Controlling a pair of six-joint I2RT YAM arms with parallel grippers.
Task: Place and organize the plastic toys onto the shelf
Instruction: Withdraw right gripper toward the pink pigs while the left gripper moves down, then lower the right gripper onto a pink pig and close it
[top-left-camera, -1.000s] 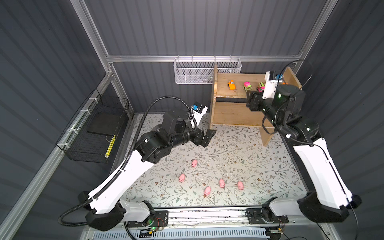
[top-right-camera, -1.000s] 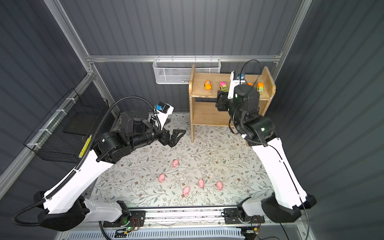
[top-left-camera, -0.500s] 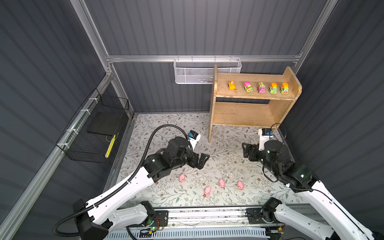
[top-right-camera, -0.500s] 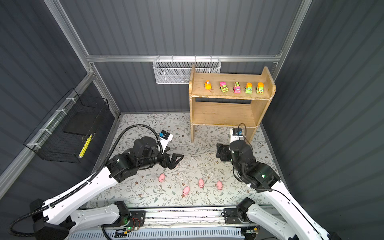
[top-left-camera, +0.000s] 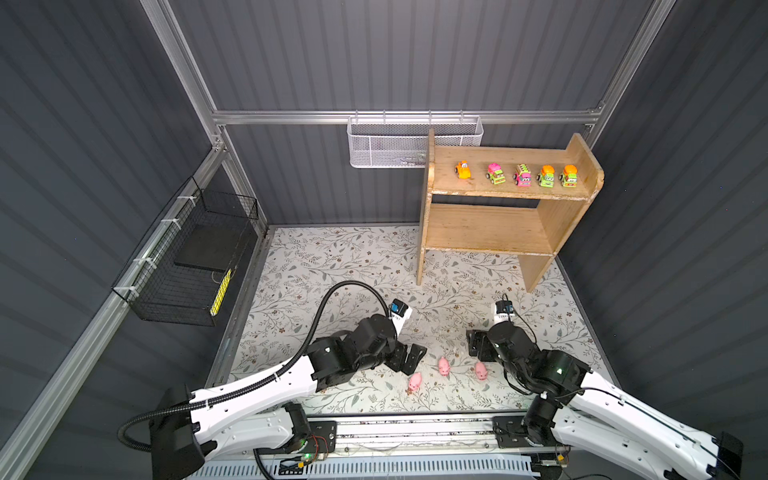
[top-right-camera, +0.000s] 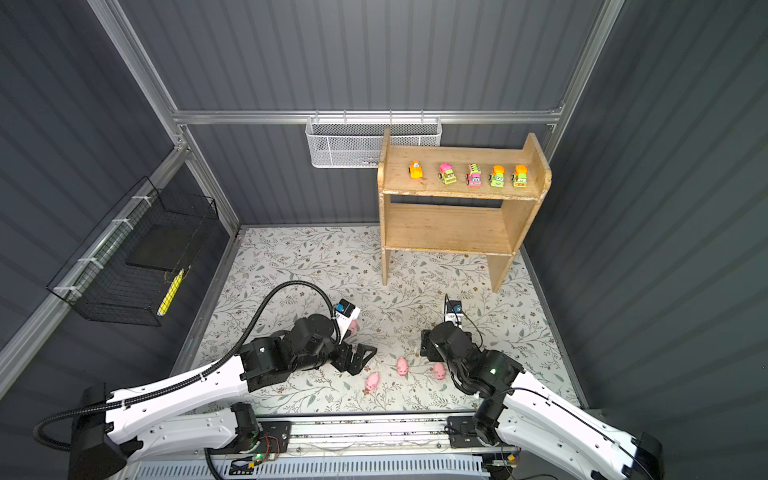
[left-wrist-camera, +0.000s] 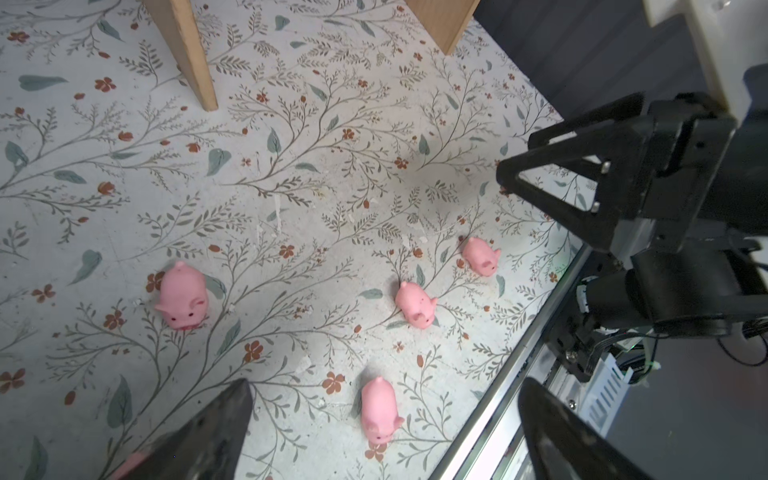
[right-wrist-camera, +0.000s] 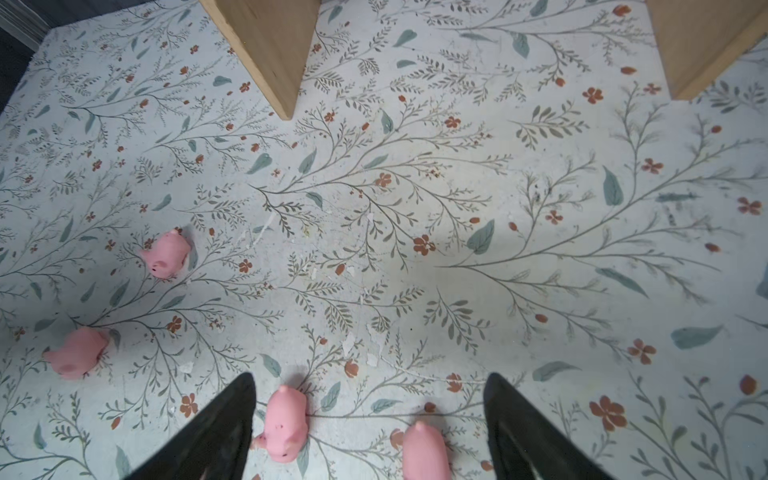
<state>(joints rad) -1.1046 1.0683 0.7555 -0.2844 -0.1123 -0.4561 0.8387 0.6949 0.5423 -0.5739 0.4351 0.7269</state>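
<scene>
The wooden shelf (top-left-camera: 482, 228) (top-right-camera: 449, 226) stands at the back right, with several cartoon vehicles (top-left-camera: 523, 176) in a row on its top tier. Pink pigs lie on the floral mat near the front: three show in a top view (top-left-camera: 414, 380) (top-left-camera: 444, 366) (top-left-camera: 481, 370). A further pig (top-right-camera: 353, 327) peeks out behind the left wrist. My left gripper (top-left-camera: 411, 357) (left-wrist-camera: 386, 386) hangs open low over the mat, a pig (left-wrist-camera: 380, 409) between its fingers, untouched. My right gripper (top-left-camera: 473, 345) (right-wrist-camera: 370, 376) is open too, with two pigs (right-wrist-camera: 286, 424) (right-wrist-camera: 426, 451) between its fingers.
A white mesh basket (top-left-camera: 411, 145) hangs on the back wall beside the shelf. A black wire basket (top-left-camera: 187, 266) hangs on the left wall. The shelf's legs (left-wrist-camera: 187, 54) (right-wrist-camera: 266, 54) stand on the mat behind the pigs. A metal rail (top-left-camera: 415, 424) borders the mat's front.
Both arms have come down and forward, the right one from the shelf's top tier, and now sit low over the pigs. The right jaws have spread wider.
</scene>
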